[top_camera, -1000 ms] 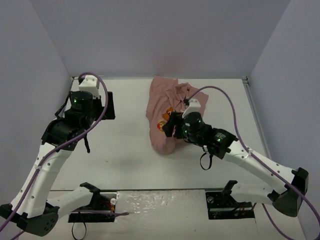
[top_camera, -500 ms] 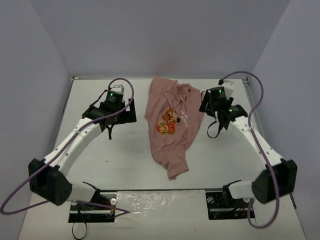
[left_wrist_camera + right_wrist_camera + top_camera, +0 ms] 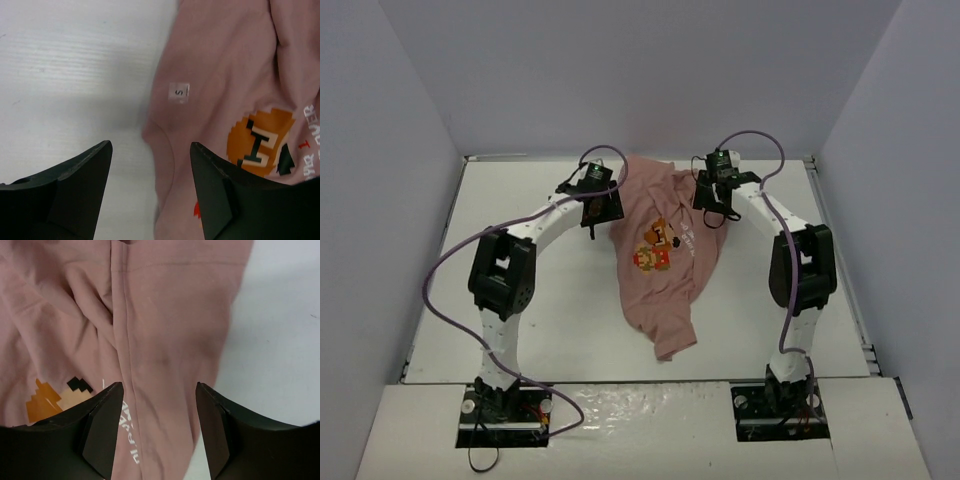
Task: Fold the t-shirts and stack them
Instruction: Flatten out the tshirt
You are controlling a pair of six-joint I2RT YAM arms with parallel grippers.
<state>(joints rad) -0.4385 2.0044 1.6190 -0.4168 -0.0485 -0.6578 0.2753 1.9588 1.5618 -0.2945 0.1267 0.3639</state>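
The dusty-pink t-shirt [image 3: 660, 280] lies crumpled and elongated on the white table, running from the back centre toward the front, with its orange-brown pixel print [image 3: 656, 246] facing up. My left gripper [image 3: 597, 212] is open just above the shirt's back-left edge. In the left wrist view the gripper [image 3: 150, 150] straddles that edge, with the shirt [image 3: 220, 75], a small "S" label [image 3: 179, 92] and the print [image 3: 260, 142] to the right. My right gripper [image 3: 712, 202] is open over the shirt's back-right part. In the right wrist view the gripper [image 3: 159, 390] has pink cloth [image 3: 165, 315] between its fingers.
The white table [image 3: 520, 300] is enclosed by grey walls on the left, back and right. Purple cables loop from both arms. The arm bases sit at the near edge.
The right gripper left the bunched shirt, which now lies stretched out. Both arms swung to the back of the table and came in to the shirt's upper left and right edges.
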